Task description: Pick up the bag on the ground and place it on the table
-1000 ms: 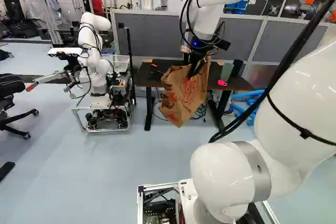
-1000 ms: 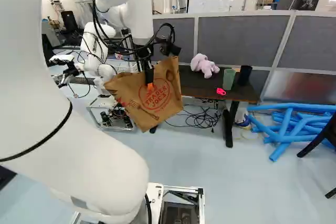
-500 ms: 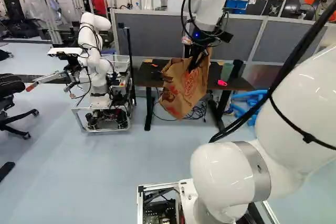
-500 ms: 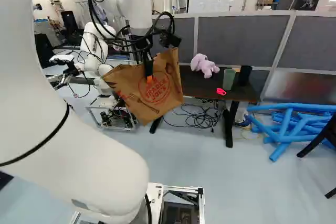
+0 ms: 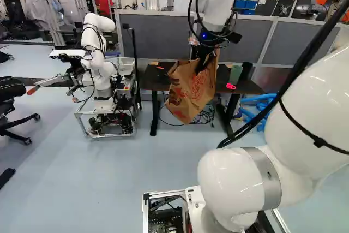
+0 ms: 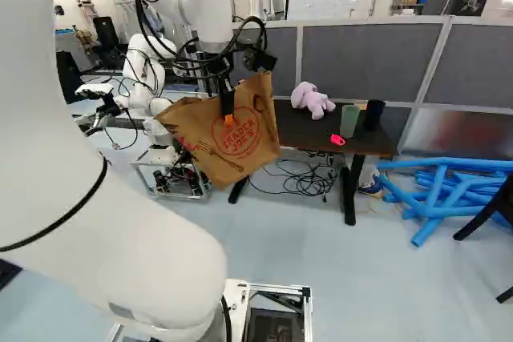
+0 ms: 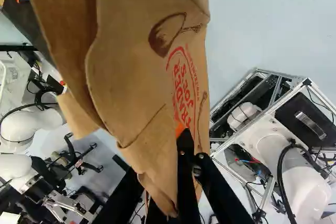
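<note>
The black gripper (image 6: 228,106) is pinching the brown paper bag (image 6: 236,143), its two fingers (image 6: 228,120) closing on the paper from both sides. The bag is hanging tilted in the air, on the near side of the dark counter (image 6: 292,129), with its lower part reaching below the top. On the counter, a pale purple plush toy (image 6: 312,100) is lying to the left of a green cup (image 6: 349,120) and a black cup (image 6: 373,114), while a pink item (image 6: 337,140) is resting nearer the front edge. Another robot (image 5: 101,72) is standing to the left.
</note>
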Controlling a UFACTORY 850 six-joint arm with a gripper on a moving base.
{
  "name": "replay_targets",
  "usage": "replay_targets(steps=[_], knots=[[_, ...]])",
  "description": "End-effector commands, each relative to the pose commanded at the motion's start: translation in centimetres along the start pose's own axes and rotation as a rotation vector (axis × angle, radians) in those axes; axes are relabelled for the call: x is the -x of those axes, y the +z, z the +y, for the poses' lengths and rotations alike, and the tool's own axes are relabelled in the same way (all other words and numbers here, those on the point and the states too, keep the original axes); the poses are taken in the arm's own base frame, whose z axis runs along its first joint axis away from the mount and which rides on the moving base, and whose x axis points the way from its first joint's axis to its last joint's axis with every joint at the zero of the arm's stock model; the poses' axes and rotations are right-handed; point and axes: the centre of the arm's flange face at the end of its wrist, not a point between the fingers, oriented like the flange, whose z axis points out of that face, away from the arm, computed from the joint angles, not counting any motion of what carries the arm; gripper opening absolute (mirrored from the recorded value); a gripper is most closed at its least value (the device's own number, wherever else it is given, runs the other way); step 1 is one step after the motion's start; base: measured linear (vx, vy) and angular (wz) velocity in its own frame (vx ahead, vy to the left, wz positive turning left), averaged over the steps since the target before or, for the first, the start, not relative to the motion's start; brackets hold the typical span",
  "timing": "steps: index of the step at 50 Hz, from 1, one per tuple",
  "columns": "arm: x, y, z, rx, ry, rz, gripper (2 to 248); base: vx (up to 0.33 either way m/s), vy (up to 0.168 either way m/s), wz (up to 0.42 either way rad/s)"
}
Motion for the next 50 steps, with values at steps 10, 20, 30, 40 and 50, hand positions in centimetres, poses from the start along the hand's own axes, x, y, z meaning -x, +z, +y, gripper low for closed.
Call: replay_targets(steps=[10, 20, 30, 40, 50], knots=[[0.00, 0.00, 0.00, 0.000, 0.000, 0.000, 21, 0.040, -0.079, -0.016], [0.00, 0.00, 0.00, 0.000, 0.000, 0.000, 21, 0.026, -0.043, 0.006], [0.00, 0.00, 0.00, 0.000, 0.000, 0.000, 21, 0.047, -0.054, -0.001], [0.00, 0.00, 0.00, 0.000, 0.000, 0.000, 21, 0.096, -0.081, 0.003], [0.00, 0.00, 0.00, 0.000, 0.000, 0.000, 21, 0.143, -0.090, 0.003]])
